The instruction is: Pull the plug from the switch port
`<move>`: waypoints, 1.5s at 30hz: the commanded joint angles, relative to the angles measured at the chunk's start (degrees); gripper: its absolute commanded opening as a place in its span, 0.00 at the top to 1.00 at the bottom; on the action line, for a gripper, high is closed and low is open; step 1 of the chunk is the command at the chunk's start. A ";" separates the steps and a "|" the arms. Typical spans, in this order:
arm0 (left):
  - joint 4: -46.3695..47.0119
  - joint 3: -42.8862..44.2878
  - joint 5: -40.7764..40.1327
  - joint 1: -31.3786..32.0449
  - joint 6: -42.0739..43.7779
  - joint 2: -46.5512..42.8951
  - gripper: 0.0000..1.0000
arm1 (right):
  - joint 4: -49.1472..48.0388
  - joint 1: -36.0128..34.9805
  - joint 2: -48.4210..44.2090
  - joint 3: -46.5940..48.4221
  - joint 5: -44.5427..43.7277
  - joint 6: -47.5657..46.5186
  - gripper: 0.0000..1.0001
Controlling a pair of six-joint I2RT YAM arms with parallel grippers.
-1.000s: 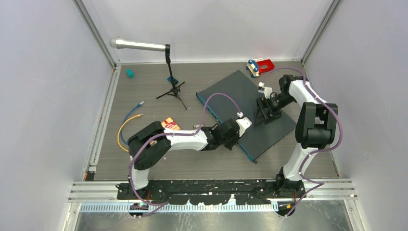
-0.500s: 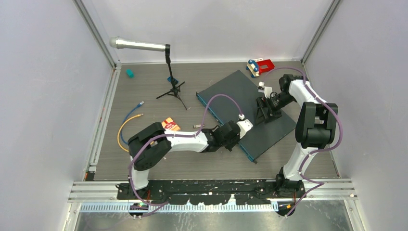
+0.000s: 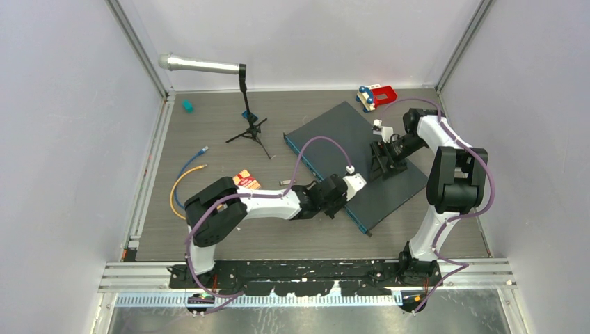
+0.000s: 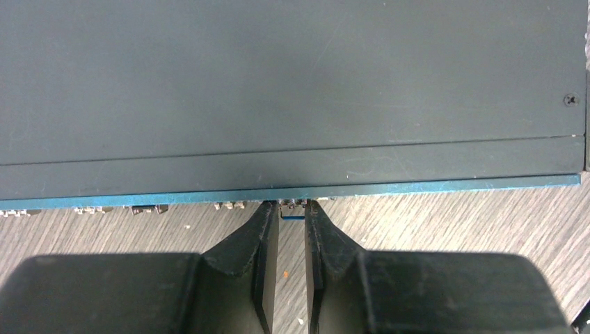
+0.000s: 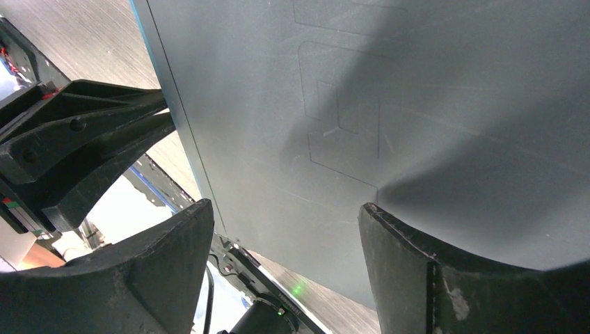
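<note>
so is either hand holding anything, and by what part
The left hand pinches the blue plug by its sides at the front edge of the switch. The right hand is open, holding nothing.

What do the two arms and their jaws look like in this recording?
Both the left arm and the right arm have smooth white links between bulky black joints. A thin purple cable runs in loose loops along each arm. The jaws are matte black. The left pair tapers to narrow wedges. The right pair looks broad and curved, with pale scuffs on one.
</note>
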State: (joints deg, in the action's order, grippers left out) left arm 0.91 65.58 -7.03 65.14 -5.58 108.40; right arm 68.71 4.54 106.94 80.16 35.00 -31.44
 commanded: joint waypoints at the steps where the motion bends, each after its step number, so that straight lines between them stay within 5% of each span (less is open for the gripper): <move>1: -10.10 -0.37 3.34 0.38 -0.53 -3.29 1.00 | 1.19 -0.40 -0.24 2.30 0.41 -1.08 0.16; 12: -11.23 -3.22 5.42 0.41 -1.19 -6.09 1.00 | 1.41 -0.40 -0.06 2.37 0.42 -0.99 0.13; 21: -11.39 -11.23 9.16 -0.51 7.84 -15.84 1.00 | 1.64 -0.40 0.33 2.61 0.40 -1.17 0.13; 29: -27.20 -12.16 12.24 -6.58 21.08 -23.67 1.00 | 1.76 -0.46 0.28 2.81 0.46 -1.14 0.13; 33: -32.51 -14.08 12.96 -12.70 26.99 -25.72 0.92 | 1.88 -0.56 0.71 2.90 0.39 -1.13 0.13; 45: -37.17 -17.00 14.80 -25.81 40.84 -25.25 0.82 | 2.11 -0.84 1.39 3.18 0.07 -1.26 0.13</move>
State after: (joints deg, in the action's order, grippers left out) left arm -34.65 48.84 5.87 41.78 29.21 83.64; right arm 69.54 4.03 108.05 81.23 35.00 -31.70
